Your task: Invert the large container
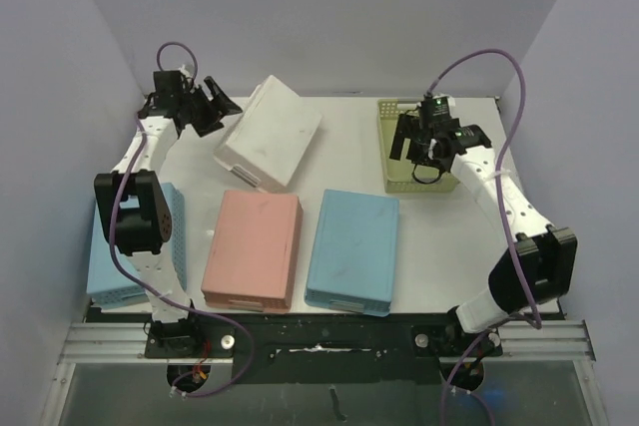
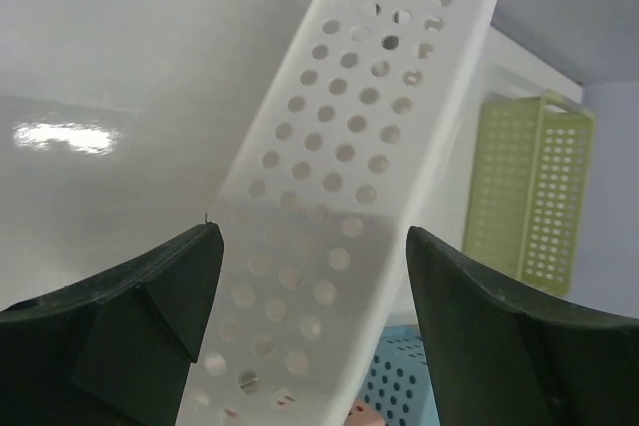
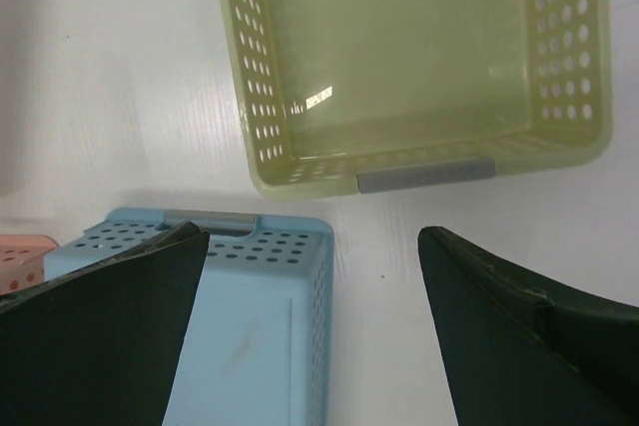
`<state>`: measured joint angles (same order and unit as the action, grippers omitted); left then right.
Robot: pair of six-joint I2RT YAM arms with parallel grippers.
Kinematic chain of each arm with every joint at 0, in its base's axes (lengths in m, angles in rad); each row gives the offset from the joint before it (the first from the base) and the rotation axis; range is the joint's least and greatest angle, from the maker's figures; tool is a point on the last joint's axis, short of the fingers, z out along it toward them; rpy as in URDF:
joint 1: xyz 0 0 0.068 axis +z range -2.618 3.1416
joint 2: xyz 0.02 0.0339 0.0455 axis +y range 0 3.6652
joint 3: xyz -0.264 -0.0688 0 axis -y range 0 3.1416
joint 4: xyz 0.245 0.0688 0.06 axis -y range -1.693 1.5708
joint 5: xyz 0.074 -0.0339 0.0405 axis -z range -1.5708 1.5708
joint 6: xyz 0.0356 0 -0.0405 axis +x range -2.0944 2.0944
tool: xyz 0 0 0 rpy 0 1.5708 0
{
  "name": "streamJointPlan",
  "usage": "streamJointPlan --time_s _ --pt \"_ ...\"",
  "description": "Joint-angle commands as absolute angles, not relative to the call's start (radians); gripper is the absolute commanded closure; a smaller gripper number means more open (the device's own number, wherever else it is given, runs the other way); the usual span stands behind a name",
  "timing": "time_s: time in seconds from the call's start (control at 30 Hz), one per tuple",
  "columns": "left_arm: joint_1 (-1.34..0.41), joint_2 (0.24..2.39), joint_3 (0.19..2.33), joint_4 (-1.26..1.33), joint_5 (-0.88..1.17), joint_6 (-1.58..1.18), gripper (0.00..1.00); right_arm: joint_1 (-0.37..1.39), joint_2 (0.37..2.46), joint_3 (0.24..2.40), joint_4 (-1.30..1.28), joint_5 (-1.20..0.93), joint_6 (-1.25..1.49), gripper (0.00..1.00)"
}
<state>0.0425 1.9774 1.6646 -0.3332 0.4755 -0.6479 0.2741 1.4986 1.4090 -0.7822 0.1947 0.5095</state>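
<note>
The large white perforated container [image 1: 270,134] lies at the back left of the table, its flat bottom facing up and tilted. In the left wrist view its holed side wall [image 2: 349,177] runs diagonally beyond my fingers. My left gripper [image 1: 212,107] [image 2: 315,256] is open, its jaws both outside the container, facing that wall, and I cannot tell whether they touch it. My right gripper [image 1: 419,152] [image 3: 315,246] is open and empty, hovering over the table by the near end of the yellow-green basket [image 1: 394,132] [image 3: 419,175].
A pink container [image 1: 253,246] and a blue container [image 1: 352,246] [image 3: 250,326] lie bottom-up side by side at the table's middle front. Another blue container [image 1: 170,236] sits at the left edge beside the left arm. Walls enclose the back and sides.
</note>
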Motion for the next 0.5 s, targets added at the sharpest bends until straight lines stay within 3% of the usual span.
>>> streamJointPlan --time_s 0.0,0.3,0.47 --pt "0.054 1.901 1.729 -0.537 0.235 -0.468 0.25 0.290 1.597 1.470 -0.667 0.140 0.377 0.09" --pt "0.003 1.832 1.783 -0.631 -0.060 -0.348 0.24 0.294 1.835 1.653 -0.714 0.127 0.344 0.07" --pt "-0.091 1.664 1.616 -0.542 -0.123 -0.351 0.24 0.294 1.965 1.728 -0.702 0.125 0.336 0.14"
